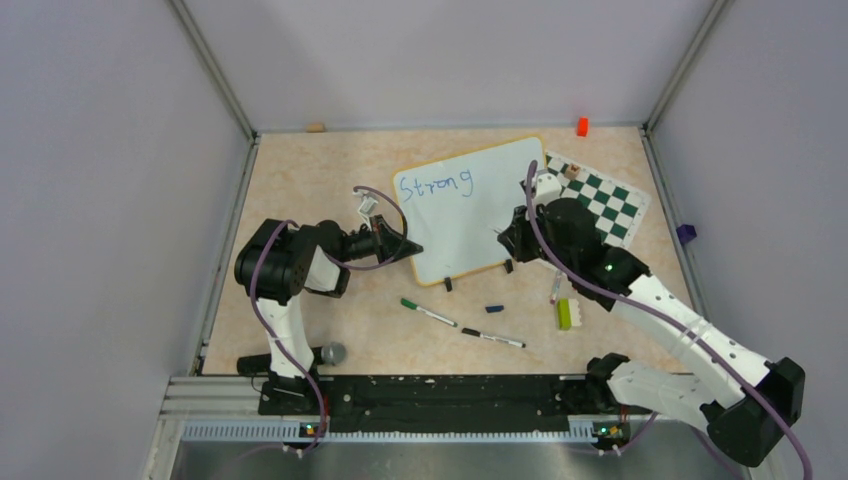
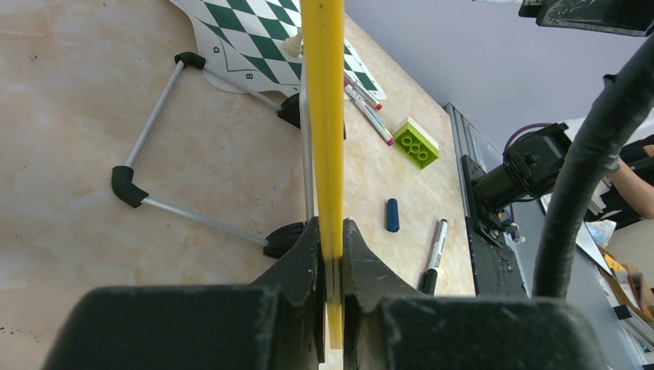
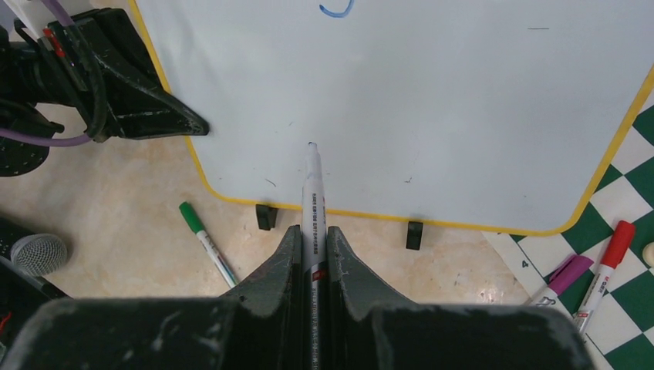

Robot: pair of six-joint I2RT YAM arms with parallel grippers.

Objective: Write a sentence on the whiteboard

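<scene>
The whiteboard (image 1: pixel 480 225) stands tilted at mid table, with a yellow rim and black clip feet. Blue writing reading "Strong" (image 1: pixel 435 186) runs along its top left; only a bit of it shows in the right wrist view (image 3: pixel 337 9). My left gripper (image 1: pixel 408 247) is shut on the board's left edge, whose yellow rim (image 2: pixel 324 116) runs between the jaws. My right gripper (image 1: pixel 505 238) is shut on a white marker (image 3: pixel 312 193), whose tip points at the blank lower part of the board (image 3: pixel 432 116).
A green-capped marker (image 1: pixel 428 313), a black marker (image 1: pixel 493 338), a blue cap (image 1: pixel 494 309) and a green brick (image 1: pixel 564 313) lie in front of the board. A checkered chessboard (image 1: pixel 605 200) lies right of it with markers nearby. A red block (image 1: pixel 582 126) sits at the back.
</scene>
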